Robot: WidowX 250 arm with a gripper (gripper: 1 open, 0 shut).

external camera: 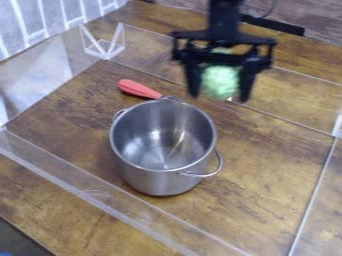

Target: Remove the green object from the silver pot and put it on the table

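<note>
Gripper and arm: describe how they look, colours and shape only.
The gripper is black, with a wide horizontal crossbar and two straight fingers hanging down from its ends, giving it a boxy frame outline. Above it a narrower black wrist column rises out of the picture. The picture is motion-blurred, so beyond a thin cable loop beside the wrist no markings or finer detail can be made out.

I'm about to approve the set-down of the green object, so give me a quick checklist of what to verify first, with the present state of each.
1. Green object held in the gripper: ok.
2. Object clear of the silver pot, up and behind it to the right: ok.
3. Pot holds nothing else: ok, interior looks bare.
4. Bare table available to the pot's right: ok.
5. Small red item out of the way, left of the gripper: ok.
6. Grip firmness: cannot tell, the picture is blurred.
</note>
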